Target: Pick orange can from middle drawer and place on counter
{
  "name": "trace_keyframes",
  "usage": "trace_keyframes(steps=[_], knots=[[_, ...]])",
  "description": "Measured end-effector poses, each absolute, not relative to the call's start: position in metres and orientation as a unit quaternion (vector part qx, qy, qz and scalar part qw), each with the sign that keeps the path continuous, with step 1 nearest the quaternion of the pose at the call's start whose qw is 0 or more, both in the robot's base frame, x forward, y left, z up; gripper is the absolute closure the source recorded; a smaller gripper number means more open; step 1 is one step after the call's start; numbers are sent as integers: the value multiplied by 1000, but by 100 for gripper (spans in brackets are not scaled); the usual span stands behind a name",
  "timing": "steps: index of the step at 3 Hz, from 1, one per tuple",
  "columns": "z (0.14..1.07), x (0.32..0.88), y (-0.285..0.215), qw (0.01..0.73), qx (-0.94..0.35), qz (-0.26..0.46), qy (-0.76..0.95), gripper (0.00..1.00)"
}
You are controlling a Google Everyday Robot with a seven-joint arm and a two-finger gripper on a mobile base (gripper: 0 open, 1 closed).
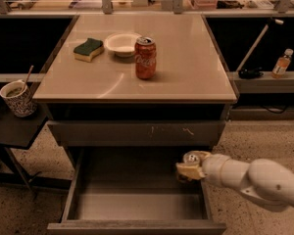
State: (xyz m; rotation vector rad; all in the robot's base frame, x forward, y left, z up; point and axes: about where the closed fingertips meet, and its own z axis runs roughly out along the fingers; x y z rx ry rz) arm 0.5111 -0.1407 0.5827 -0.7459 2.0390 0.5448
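The middle drawer [132, 199] is pulled open at the bottom of the grey cabinet, and its grey floor shows bare. My gripper [188, 168] is at the drawer's right side, above its floor, on a white arm coming in from the right. It is shut on the orange can [191, 157]. Only the can's silver top and a little of its body show above the pale fingers [184, 169]. The counter [186, 58] is the glossy beige top above.
On the counter stand a red Coca-Cola can [145, 58], a white bowl [121, 44] and a green-and-yellow sponge [88, 49]. A scuffed closed drawer front [137, 132] is above the open drawer. A mug [18, 98] sits on a dark side table [14, 129] at left. A small bottle [282, 62] stands at right.
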Motion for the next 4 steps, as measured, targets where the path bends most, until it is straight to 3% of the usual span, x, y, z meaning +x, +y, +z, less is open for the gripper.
trace_keyframes(steps=[1, 2, 3, 4], knots=[[697, 501, -248, 476, -265, 161, 823, 100], [696, 501, -248, 476, -265, 161, 823, 100], [744, 525, -287, 495, -242, 104, 828, 100], [856, 553, -331, 528, -221, 15, 820, 100]])
